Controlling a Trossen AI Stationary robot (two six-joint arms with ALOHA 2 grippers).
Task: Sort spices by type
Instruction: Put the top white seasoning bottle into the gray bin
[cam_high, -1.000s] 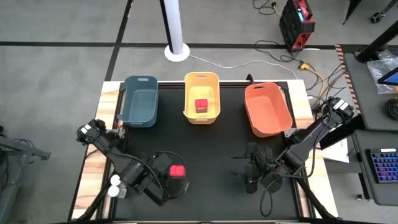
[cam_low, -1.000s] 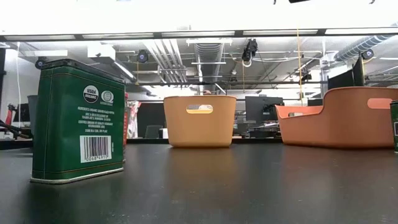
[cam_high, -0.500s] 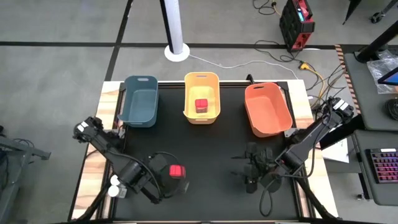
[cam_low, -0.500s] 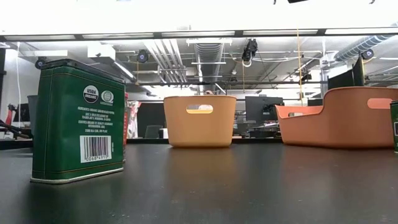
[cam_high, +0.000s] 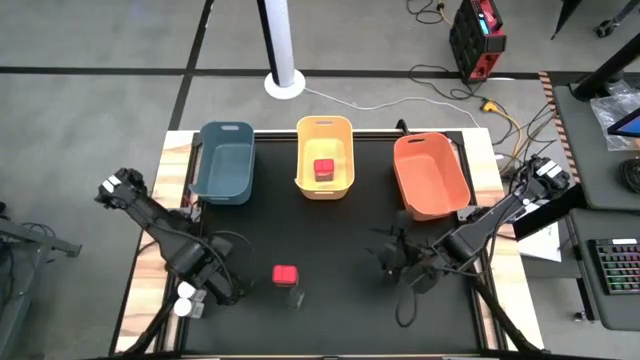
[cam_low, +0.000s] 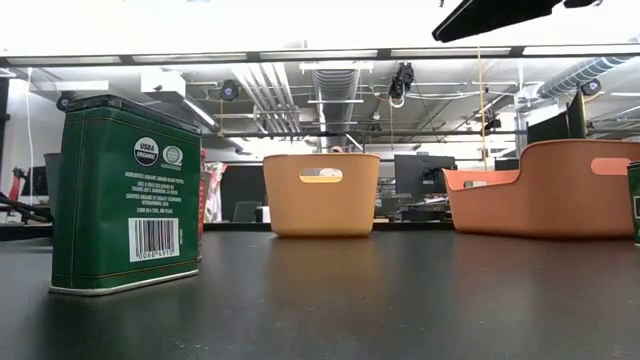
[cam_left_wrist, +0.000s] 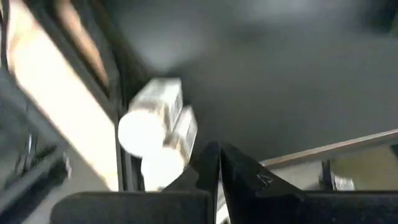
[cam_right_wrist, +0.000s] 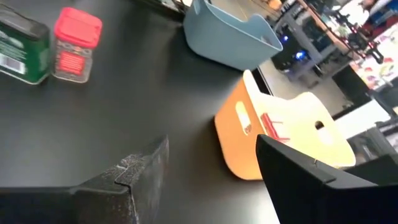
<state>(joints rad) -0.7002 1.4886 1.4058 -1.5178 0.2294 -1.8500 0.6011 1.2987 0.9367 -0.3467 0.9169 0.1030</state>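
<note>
Both arms are dark, built of slim straight links joined by bulkier rounded joints, with black cables looping loosely beside them. The right gripper has broad, matte black fingers with a slightly rough, angular surface.

jar on table centre-front | jar in middle bin

Green tin – glossy printed metal. Yellow bin and orange bin – smooth matt plastic. Table top – dark, faintly sheened.
</note>
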